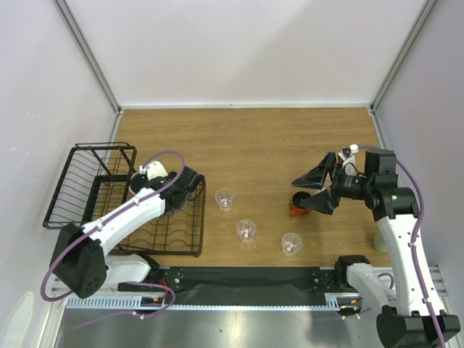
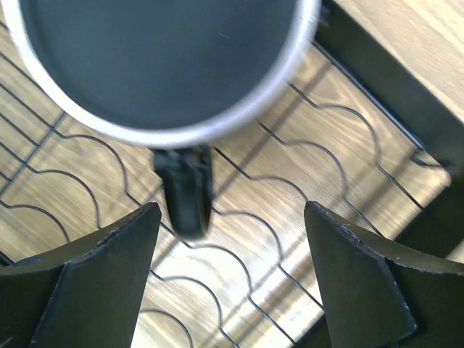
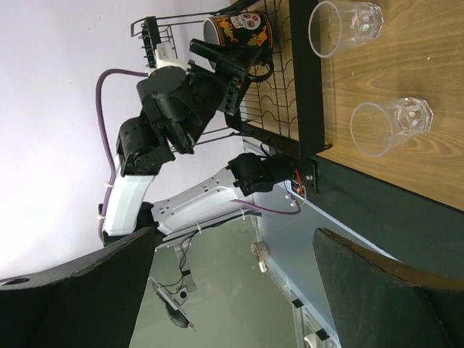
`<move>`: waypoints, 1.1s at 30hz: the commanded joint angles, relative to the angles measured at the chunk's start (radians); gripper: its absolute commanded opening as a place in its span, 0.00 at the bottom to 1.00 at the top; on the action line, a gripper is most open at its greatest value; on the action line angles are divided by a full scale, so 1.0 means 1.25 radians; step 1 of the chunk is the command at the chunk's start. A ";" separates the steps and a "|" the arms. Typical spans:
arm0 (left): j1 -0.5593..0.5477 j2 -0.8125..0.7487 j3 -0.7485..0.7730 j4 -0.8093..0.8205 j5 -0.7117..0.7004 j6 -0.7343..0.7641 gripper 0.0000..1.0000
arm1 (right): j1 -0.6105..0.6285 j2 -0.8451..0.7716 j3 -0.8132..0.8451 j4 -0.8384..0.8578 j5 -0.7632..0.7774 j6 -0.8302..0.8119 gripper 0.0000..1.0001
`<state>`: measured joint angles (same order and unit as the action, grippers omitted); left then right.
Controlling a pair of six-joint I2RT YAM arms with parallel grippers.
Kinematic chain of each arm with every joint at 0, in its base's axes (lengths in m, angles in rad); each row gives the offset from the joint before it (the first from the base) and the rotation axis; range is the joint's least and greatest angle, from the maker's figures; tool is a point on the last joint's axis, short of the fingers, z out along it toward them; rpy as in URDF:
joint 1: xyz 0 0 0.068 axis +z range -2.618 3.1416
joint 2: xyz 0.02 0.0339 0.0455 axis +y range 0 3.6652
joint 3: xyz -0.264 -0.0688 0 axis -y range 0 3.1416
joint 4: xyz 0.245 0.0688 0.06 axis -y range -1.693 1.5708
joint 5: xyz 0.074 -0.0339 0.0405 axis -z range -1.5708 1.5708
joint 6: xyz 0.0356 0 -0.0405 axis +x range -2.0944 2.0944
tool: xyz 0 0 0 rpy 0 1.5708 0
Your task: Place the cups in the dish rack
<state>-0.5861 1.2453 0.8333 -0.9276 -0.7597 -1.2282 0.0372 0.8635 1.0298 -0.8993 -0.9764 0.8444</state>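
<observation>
The black wire dish rack (image 1: pixel 87 190) lies at the left of the table. A dark mug (image 2: pixel 159 65) with a skull print (image 3: pixel 239 32) stands on the rack's grid (image 2: pixel 304 181). My left gripper (image 2: pixel 232 239) is open just behind the mug's handle (image 2: pixel 187 192), holding nothing. In the top view the left gripper (image 1: pixel 190 185) hides part of the mug. Three clear tumblers (image 1: pixel 225 198) (image 1: pixel 246 230) (image 1: pixel 291 243) stand on the wood. An orange-red cup (image 1: pixel 296 209) sits under my right gripper (image 1: pixel 315 190), which hangs open and empty above it.
A pale cup-like thing (image 1: pixel 381 240) stands at the right edge, behind the right arm. The rack's taller basket (image 1: pixel 101 161) is at its left side. Two tumblers (image 3: pixel 344 25) (image 3: pixel 391 125) show in the right wrist view beside the rack's edge (image 3: pixel 308 87).
</observation>
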 commanded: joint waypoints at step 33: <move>-0.294 -0.292 0.197 -0.070 0.519 0.203 0.76 | 0.152 0.028 -0.015 -0.139 0.355 -0.007 0.90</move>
<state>-0.9482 0.9009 1.0889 -1.0809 -0.2356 -0.9859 0.1940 0.8928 1.0065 -1.0470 -0.6331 0.8196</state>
